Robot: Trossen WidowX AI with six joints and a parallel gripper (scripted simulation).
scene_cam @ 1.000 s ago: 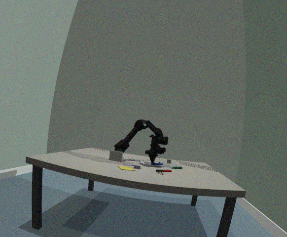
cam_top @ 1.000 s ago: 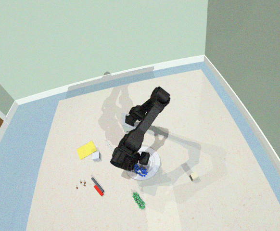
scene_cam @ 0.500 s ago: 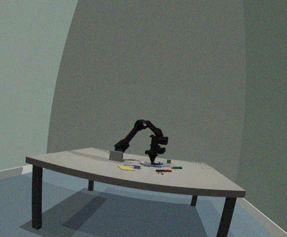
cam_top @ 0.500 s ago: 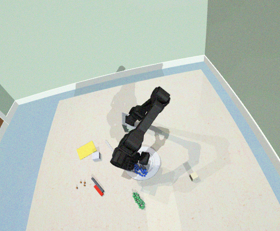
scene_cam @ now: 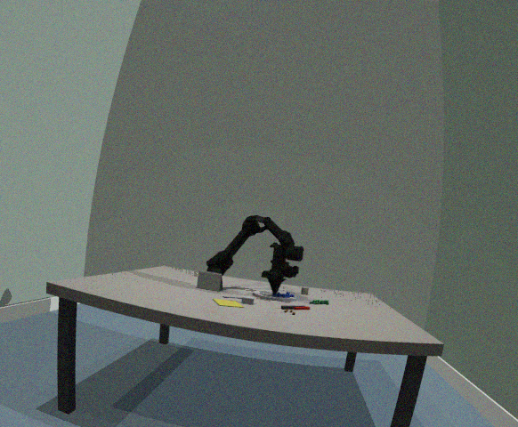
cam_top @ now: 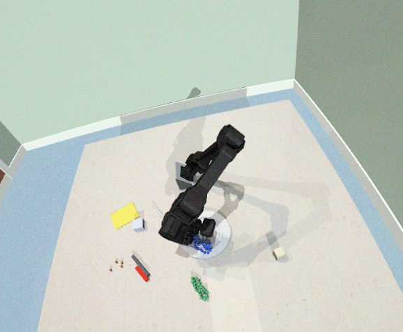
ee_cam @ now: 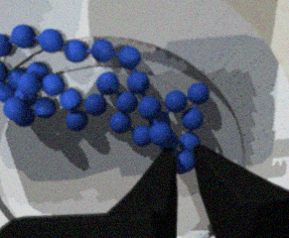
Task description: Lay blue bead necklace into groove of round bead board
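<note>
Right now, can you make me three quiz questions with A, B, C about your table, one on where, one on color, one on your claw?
1. Where is the yellow sheet?
A) On the floor
B) Beside the small pale block
C) On the round board

2. What color is the bead string that is off the round board?
A) Green
B) Orange
C) Purple

3. How is the claw?
A) Wide open
B) Shut on the yellow sheet
C) Shut on the blue beads

Answers:
1: B, the sheet's corner is next to the block.
2: A, the green beads lie outside the board's edge.
3: C, beads sit between the close fingertips.
</note>
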